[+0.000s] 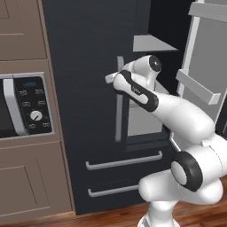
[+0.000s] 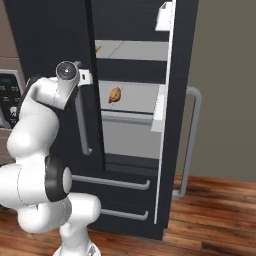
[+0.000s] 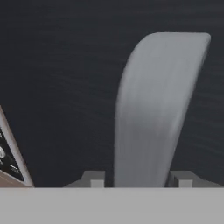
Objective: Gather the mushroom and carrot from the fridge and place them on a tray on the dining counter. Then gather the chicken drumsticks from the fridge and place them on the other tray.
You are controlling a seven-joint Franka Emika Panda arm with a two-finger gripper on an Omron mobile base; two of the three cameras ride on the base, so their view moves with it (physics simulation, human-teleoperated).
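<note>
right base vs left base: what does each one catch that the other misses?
Right base alone: a golden-brown drumstick on a middle fridge shelf, an orange carrot at the shelf above, the open right door seen edge-on with its grey handle.

Left base alone: the oven's full control panel, with dial, beside brown cabinets.

Both: the black fridge, its closed left door's handle with the gripper at it, and two drawers.

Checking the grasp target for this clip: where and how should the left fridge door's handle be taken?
Grip the left door handle on its long vertical bar, head-on from the front, fingers either side. The gripper already straddles it, jaws open.
</note>
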